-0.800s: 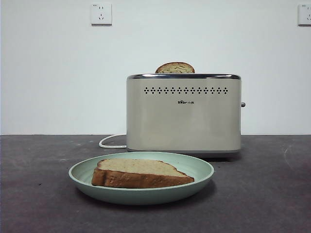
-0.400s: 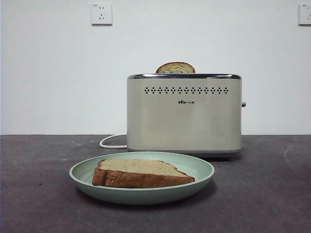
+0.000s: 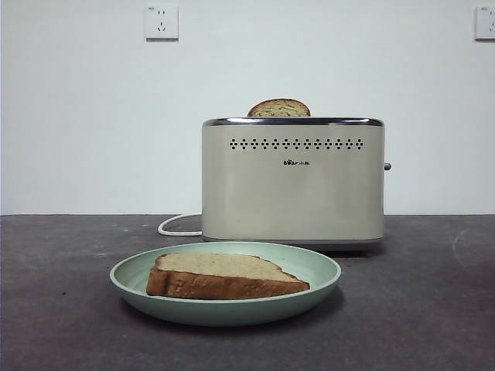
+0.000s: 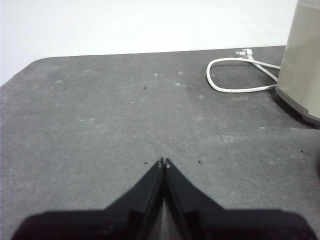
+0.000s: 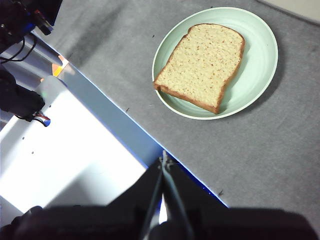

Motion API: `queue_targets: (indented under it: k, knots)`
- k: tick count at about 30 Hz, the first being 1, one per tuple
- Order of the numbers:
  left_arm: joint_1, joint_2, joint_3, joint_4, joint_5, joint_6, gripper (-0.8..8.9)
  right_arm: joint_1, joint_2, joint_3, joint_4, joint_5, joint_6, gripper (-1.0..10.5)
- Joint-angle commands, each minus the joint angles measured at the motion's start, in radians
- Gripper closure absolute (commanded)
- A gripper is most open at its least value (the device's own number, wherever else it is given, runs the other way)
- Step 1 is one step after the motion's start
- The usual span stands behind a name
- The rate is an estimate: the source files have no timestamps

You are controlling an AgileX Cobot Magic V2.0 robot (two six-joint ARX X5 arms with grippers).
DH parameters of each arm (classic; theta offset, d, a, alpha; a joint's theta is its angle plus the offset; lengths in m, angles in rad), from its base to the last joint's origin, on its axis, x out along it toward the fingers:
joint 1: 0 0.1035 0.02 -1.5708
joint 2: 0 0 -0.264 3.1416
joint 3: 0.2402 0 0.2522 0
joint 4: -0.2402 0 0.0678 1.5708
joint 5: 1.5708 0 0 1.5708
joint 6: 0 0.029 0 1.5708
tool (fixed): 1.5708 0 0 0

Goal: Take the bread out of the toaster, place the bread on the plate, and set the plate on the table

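Bread on plate, plate on tabletop; both tools withdrawn and pressed together on nothing.

The thick brown-crusted slice of bread (image 3: 227, 277) is seen lying flat inside the round pale mint-green plate (image 3: 317, 270), which rests on the dark grey matte tabletop (image 3: 418, 309) just in front of the boxy cream-beige toaster (image 3: 292, 182). In the right wrist view the bread (image 5: 201, 65) lies ahead of and below the right tool (image 5: 165, 161), its long axis running obliquely away from that tool. The right arm is judged the nearer. The left tool (image 4: 164, 162) is low over bare tabletop, beside the white cord (image 4: 235, 75); the plate is not in its view. A narrower dome-topped slice (image 3: 279, 108) stands in the toaster slot. Nothing is noted between right tool and plate. The task is judged essentially complete.
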Motion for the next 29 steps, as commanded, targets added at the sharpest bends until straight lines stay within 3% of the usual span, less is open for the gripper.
queue_targets:
  k: [1, 7, 10, 13, 19, 22, 29]
  knots:
    - [0.003, -0.002, -0.012, 0.005, -0.001, -0.007, 8.17, 0.002, -0.002, -0.005, 0.002, 0.003, -0.008, 9.4]
    - [0.003, -0.002, -0.012, 0.005, -0.001, -0.007, 8.17, 0.002, -0.002, -0.005, 0.002, 0.003, -0.008, 9.4]
    - [0.003, -0.002, -0.012, 0.005, -0.001, -0.007, 8.17, -0.046, -0.039, -0.005, 0.008, 0.074, -0.042, 9.5]
    - [0.003, -0.002, -0.012, 0.005, -0.001, -0.007, 8.17, -0.146, -0.080, -0.005, 0.054, 0.077, -0.096, 9.5]
    - [0.003, -0.002, -0.012, 0.005, -0.001, -0.007, 8.17, -0.431, -0.201, -0.005, 0.203, 0.076, -0.088, 9.5]
    - [0.003, -0.002, -0.012, 0.005, 0.000, -0.007, 8.17, -0.552, -0.257, -0.022, 0.241, 0.082, -0.124, 9.5]
    - [0.003, -0.002, -0.012, 0.005, -0.001, -0.007, 8.17, -0.711, -0.437, -0.288, 0.529, 0.082, -0.130, 9.5]
